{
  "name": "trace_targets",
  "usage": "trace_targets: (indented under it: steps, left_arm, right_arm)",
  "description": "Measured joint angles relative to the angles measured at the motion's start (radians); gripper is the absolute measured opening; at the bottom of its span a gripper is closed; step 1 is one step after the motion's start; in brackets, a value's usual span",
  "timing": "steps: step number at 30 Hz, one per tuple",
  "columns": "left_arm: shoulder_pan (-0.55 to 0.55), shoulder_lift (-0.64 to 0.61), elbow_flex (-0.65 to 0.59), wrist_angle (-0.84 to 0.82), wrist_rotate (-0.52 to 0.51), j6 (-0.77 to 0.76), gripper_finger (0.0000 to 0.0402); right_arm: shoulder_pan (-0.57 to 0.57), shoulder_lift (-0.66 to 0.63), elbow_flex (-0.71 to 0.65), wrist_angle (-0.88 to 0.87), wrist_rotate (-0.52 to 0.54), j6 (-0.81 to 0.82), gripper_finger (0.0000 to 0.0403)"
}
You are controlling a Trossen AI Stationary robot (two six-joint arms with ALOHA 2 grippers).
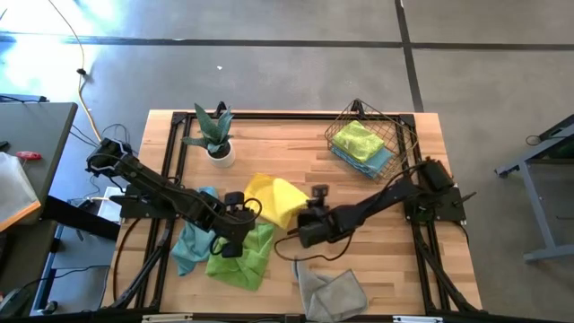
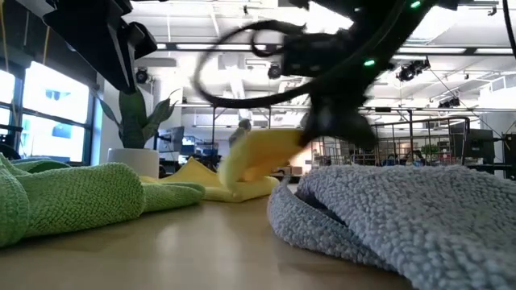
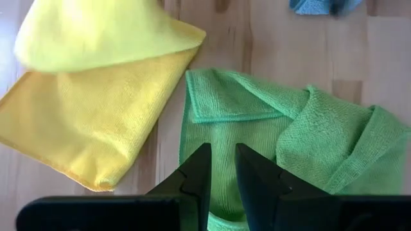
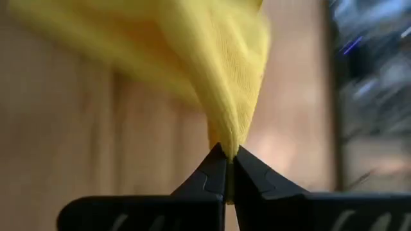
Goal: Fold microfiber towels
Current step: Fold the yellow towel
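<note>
Plainly, scene: a pale wooden counter (image 1: pixel 377 206) carried several soft square microfiber towels, a copper wire basket (image 1: pixel 369 139) and a green potted plant (image 1: pixel 213 135).
Right end effector (image 4: pixel 226 157): pinched tight on a corner of the bright yellow microfiber towel (image 1: pixel 273 199), which hung lifted from its tips while the rest lay on the counter near the middle.
Left end effector (image 3: pixel 219 170): its fingers stood narrowly apart well above the crumpled lime green towel (image 3: pixel 276 138); it held nothing that could be seen.
Other towels: a teal-blue one (image 1: pixel 186 247) lay beside the green one, a grey one (image 1: pixel 332 289) sat at the near edge, and a green and a blue one rested folded in the basket.
Step, as judged: the yellow towel was being drawn over for a fold.
Risk: the grip was on a thin corner only, so the cloth could slip free mid-fold, or the lower layer could drag and bunch.
Second risk: the yellow edge lay just beside the green towel, so it could catch and pull that along.
</note>
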Motion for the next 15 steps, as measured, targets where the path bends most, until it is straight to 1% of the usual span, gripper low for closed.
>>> trace_targets:
  steps: [3, 4, 6, 11, 15]
  left_arm:
    - [0.000, 0.000, 0.000, 0.001, -0.002, 0.000, 0.0062]
    - [0.000, 0.000, 0.000, 0.001, -0.009, 0.000, 0.0062]
    - [0.000, 0.000, 0.000, 0.001, -0.021, 0.005, 0.0062]
    - [0.000, 0.000, 0.000, 0.004, -0.038, 0.019, 0.0062]
    - [0.000, 0.000, 0.000, 0.006, -0.038, 0.019, 0.0062]
  right_arm:
    - [0.009, -0.045, 0.000, -0.184, -0.187, 0.227, 0.0000]
    - [0.015, -0.056, 0.000, -0.225, -0.248, 0.289, 0.0000]
    - [0.030, -0.073, 0.000, -0.258, -0.324, 0.371, 0.0000]
    - [0.067, -0.079, 0.000, -0.265, -0.450, 0.396, 0.0000]
    - [0.068, -0.081, 0.000, -0.300, -0.541, 0.406, 0.0000]
